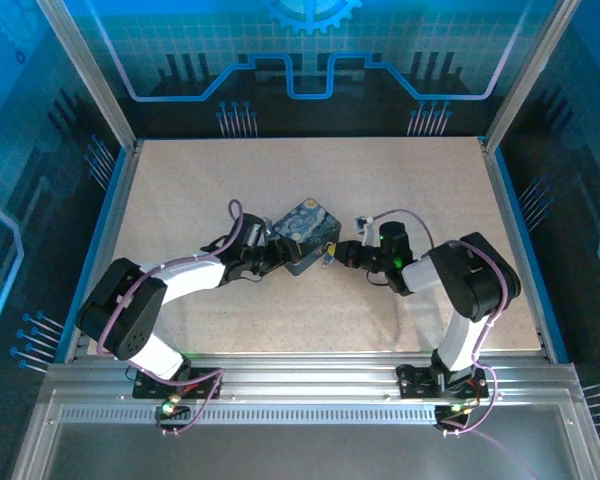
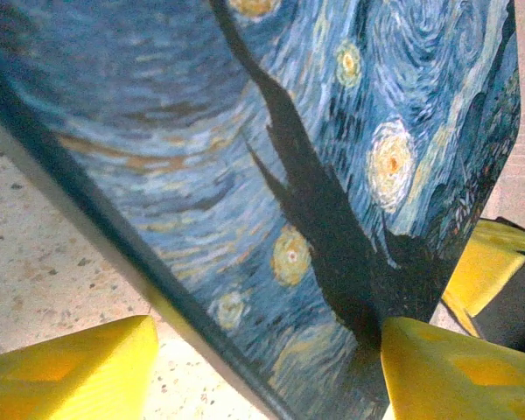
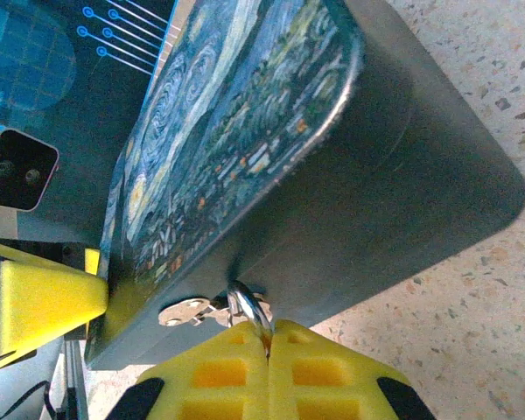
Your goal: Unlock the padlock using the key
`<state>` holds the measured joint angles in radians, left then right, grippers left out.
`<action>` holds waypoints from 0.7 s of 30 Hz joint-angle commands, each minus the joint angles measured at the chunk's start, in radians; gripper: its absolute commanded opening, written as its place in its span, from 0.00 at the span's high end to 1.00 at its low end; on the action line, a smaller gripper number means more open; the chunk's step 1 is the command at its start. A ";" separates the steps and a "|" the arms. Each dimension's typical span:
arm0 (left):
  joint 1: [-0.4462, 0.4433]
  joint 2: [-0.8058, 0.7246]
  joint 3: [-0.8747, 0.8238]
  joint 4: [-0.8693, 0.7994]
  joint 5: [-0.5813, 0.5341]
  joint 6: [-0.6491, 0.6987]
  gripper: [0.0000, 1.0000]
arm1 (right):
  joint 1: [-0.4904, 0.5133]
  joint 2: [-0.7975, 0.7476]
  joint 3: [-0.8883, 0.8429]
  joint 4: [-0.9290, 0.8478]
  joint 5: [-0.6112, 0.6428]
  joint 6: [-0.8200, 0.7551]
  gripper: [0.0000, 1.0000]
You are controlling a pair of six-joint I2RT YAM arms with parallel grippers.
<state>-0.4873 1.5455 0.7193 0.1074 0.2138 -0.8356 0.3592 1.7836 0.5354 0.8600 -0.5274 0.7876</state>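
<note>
A dark-blue tin [image 1: 308,226] with a swirly starry print lies mid-table. The padlock hangs on the tin's front wall; its silvery shackle [image 3: 249,308] loops through the hasp beside a small metal plate [image 3: 182,311]. My right gripper [image 3: 269,354] is shut on the shackle of the padlock, whose body is hidden by the yellow pads. The key is hidden. My left gripper [image 2: 262,376] stands open astride a corner of the tin [image 2: 271,175]. Its left finger [image 2: 70,372] is clear of the tin's edge, and its right finger [image 2: 459,372] is over the tin's lid. In the top view, the left gripper [image 1: 278,254] and right gripper [image 1: 338,252] flank the tin.
The speckled beige table [image 1: 420,180] is open all round the tin. Blue-edged walls border it left, right and behind. An aluminium rail [image 1: 300,385] carrying both arm bases runs along the near edge. A yellow finger [image 2: 490,254] of the right gripper shows past the tin's far corner.
</note>
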 commanded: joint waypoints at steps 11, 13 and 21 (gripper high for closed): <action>0.081 -0.162 0.059 -0.247 -0.095 0.140 0.18 | -0.042 -0.223 -0.055 -0.241 0.081 -0.132 0.97; 0.096 -0.192 0.073 -0.275 -0.108 0.160 0.16 | -0.048 -0.264 -0.057 -0.292 0.094 -0.153 0.97; 0.133 -0.301 0.091 -0.344 -0.148 0.220 0.07 | -0.051 -0.469 -0.036 -0.566 0.190 -0.243 0.97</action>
<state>-0.3702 1.2873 0.7902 -0.1757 0.0967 -0.6659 0.3229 1.3762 0.4877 0.4366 -0.3866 0.6052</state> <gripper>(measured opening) 0.929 0.056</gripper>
